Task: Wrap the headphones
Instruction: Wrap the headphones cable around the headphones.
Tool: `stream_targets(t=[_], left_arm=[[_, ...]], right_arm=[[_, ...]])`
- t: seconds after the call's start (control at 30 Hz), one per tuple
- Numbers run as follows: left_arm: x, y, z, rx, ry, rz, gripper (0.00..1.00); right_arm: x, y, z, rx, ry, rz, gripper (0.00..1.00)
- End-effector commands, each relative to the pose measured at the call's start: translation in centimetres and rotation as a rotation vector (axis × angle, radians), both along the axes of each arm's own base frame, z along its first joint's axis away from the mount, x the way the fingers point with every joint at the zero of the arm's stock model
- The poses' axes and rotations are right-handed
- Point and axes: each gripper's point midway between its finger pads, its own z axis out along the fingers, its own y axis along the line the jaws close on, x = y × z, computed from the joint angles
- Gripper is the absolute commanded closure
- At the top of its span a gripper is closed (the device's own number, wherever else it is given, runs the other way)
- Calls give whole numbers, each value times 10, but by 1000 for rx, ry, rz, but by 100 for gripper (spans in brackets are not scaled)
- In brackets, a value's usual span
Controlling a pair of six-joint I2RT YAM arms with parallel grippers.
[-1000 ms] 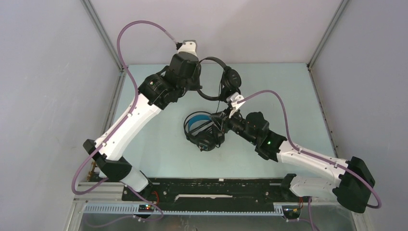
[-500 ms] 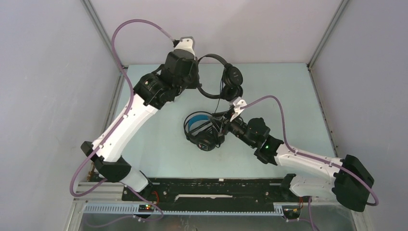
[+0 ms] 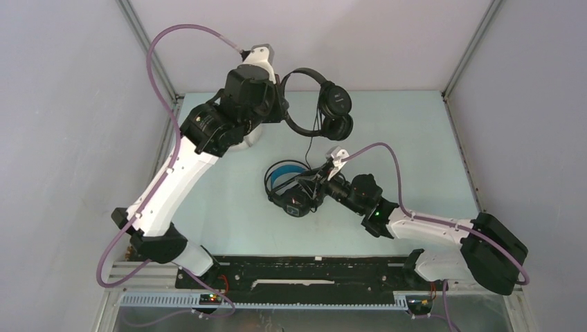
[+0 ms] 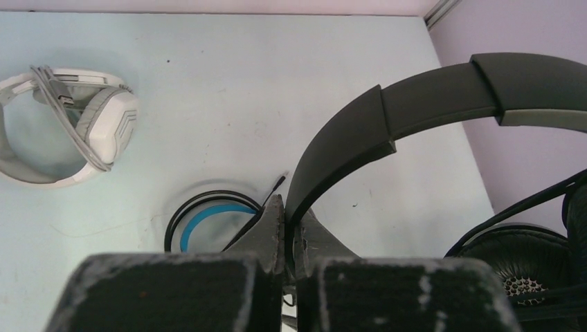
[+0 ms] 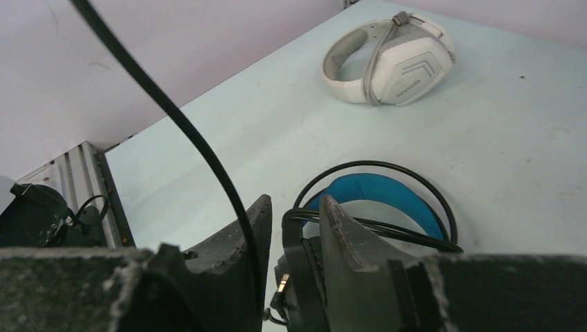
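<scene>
A: Any writing to read?

B: On the slim set's ear cup, and on the white set (image 5: 394,62). Its ear cup bears a chevron mark with a line of lettering next to it, too small to make out. The set lies on the table (image 3: 415,138) at the far left, with its grey cable wound across the cup and band.

A: Where is the slim set?

B: The slim set (image 3: 325,104) is up off the table at the far middle. The left gripper (image 4: 285,207) is pressed together on its headband. The cups hang to the right, and the cord (image 5: 173,117) drops toward the right gripper.

A: And that one?

B: The right gripper (image 5: 294,207) sits low over the blue-lined set (image 3: 287,190) at the middle of the table, fingers a little apart. That set's ear cup and a bundle of its cable show in the gap. The slim set's cord runs down along one finger; I cannot tell whether they touch.
</scene>
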Motion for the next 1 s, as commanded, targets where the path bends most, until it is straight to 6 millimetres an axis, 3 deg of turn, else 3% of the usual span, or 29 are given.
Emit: stream_targets(t=[0.0, 0.17, 0.43, 0.63, 0.77, 0.87, 0.97], left_arm=[[-13, 2, 62, -176, -107, -20, 100], [-16, 5, 67, -184, -112, -22, 100], [-17, 20, 76, -208, -121, -15, 100], [-20, 19, 83, -243, -129, -66, 100], [-34, 1, 84, -268, -122, -234, 100], [-44, -10, 75, -252, -97, -350, 100], [-43, -6, 58, -180, -73, -371, 100]], right_arm=[[-5, 12, 17, 80, -47, 68, 66], [-4, 15, 2, 96, -24, 91, 71], [-5, -2, -12, 101, -20, 76, 99], [4, -23, -18, 101, -9, 30, 100], [13, -35, -16, 100, -10, 18, 100], [21, -46, -11, 107, -12, 13, 100], [28, -58, -9, 97, -3, -7, 100]])
